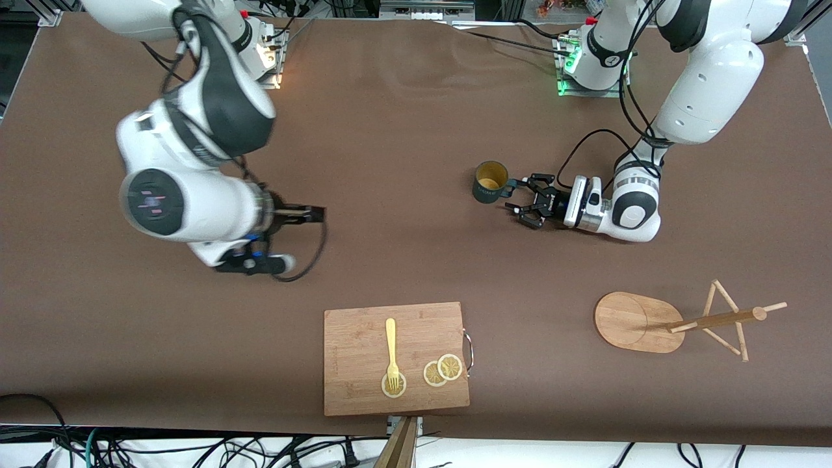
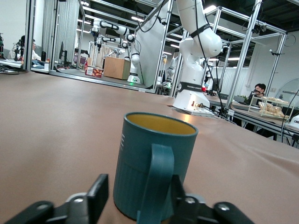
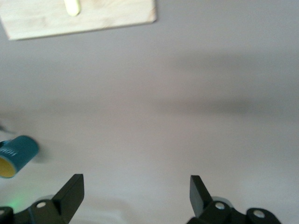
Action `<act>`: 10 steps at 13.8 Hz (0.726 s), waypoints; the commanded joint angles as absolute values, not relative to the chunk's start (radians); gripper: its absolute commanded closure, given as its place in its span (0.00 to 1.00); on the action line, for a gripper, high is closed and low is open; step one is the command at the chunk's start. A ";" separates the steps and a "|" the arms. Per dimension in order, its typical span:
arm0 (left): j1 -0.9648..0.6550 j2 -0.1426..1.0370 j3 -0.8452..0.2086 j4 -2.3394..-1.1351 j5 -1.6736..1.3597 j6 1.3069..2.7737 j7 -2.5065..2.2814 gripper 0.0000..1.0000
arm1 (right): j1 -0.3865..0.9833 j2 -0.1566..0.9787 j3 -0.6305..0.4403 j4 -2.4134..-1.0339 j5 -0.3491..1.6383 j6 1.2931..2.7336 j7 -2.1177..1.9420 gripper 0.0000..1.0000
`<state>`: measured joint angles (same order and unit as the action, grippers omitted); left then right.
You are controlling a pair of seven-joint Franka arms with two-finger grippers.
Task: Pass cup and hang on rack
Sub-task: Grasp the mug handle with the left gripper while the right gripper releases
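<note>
The cup (image 1: 490, 181) stood upright on the brown counter (image 1: 403, 117), around the middle of it and a little toward the left arm's end, its handle turned toward the left claw (image 1: 518, 197). That claw lay low, level with the cup, its fingers (image 2: 98, 193) spread wide to either side of the handle (image 2: 154, 179); they had not closed on it, and I could not tell whether they touched it. The cup's yellowish inside was bare.

The rack (image 1: 676, 320) stood near the counter's front edge at the left arm's end, well apart from the cup, its oval base flat and its pegs sticking out from the post. Bare counter lay between the cup and the rack.

A cutting board (image 1: 396, 358) lay against the front edge near its middle, with a pale fork (image 1: 391, 348) and three lemon slices (image 1: 442, 370) on it; the fork's tines rested on one slice.

The right claw (image 1: 312, 214) hung over bare counter toward the right arm's end, its fingers (image 3: 70, 192) wide apart and holding nothing, well apart from the cup.
</note>
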<state>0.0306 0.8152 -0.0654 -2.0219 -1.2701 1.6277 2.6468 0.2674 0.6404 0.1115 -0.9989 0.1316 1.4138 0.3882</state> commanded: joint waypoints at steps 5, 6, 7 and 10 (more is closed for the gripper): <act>-0.031 0.818 -0.061 -2.091 -1.302 1.646 2.778 0.52 | 0.107 0.500 0.034 -1.029 0.025 1.325 0.120 0.00; -0.031 0.816 -0.061 -2.091 -1.302 1.643 2.801 0.55 | 0.077 0.464 0.032 -1.052 0.012 1.325 0.088 0.00; -0.031 0.812 -0.061 -2.089 -1.302 1.637 2.834 0.76 | 0.042 0.433 0.032 -1.084 0.011 1.327 0.074 0.00; -0.015 0.808 -0.061 -2.088 -1.299 1.631 2.846 1.00 | 0.017 0.397 -0.009 -1.094 0.008 1.243 0.060 0.00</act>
<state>-0.0199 0.8237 -0.0670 -2.0666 -1.2714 1.6314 2.7213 0.0276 0.4452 0.0027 -1.0359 0.0233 1.2746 0.0749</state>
